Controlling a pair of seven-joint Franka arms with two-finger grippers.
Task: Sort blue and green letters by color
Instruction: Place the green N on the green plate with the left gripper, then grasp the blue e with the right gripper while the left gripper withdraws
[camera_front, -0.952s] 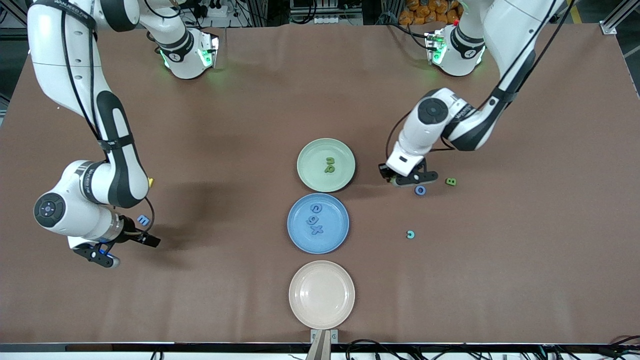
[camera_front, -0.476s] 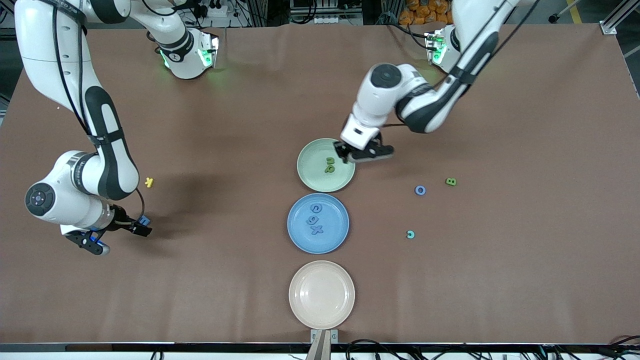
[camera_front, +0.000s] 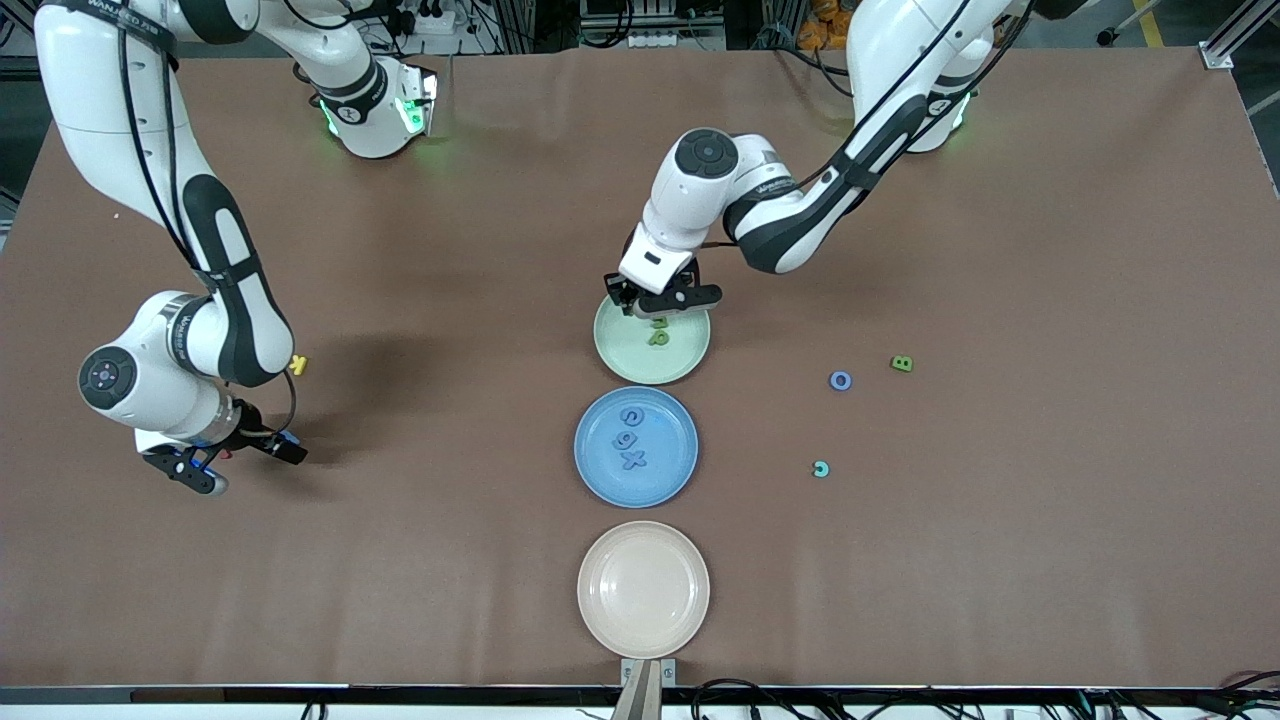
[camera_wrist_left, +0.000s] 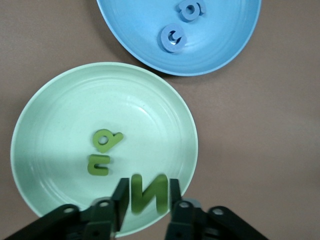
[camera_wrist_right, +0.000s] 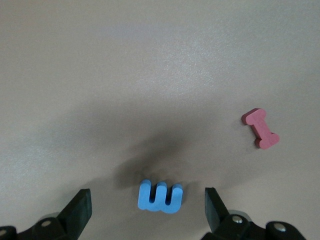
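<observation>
My left gripper (camera_front: 660, 306) hangs over the edge of the green plate (camera_front: 620, 356), shut on an olive green N (camera_wrist_left: 147, 193). Two green letters (camera_wrist_left: 103, 151) lie in that plate. The blue plate (camera_front: 592, 472) holds three blue letters (camera_front: 630, 438). My right gripper (camera_front: 245, 465) is open, low over a blue E-shaped letter (camera_wrist_right: 161, 196) that lies flat on the table between its fingers. A blue O (camera_front: 841, 380), a green B (camera_front: 902, 364) and a teal C (camera_front: 821, 469) lie loose toward the left arm's end.
A pinkish red piece (camera_wrist_right: 260, 128) lies beside the blue letter. A yellow K (camera_front: 298, 365) lies by the right arm's elbow. A beige plate (camera_front: 643, 590) sits nearest the front camera, in line with the other two plates.
My left arm has swung from beside the blue O to over the green plate, carrying the green N. My right gripper has shifted over the blue letter.
</observation>
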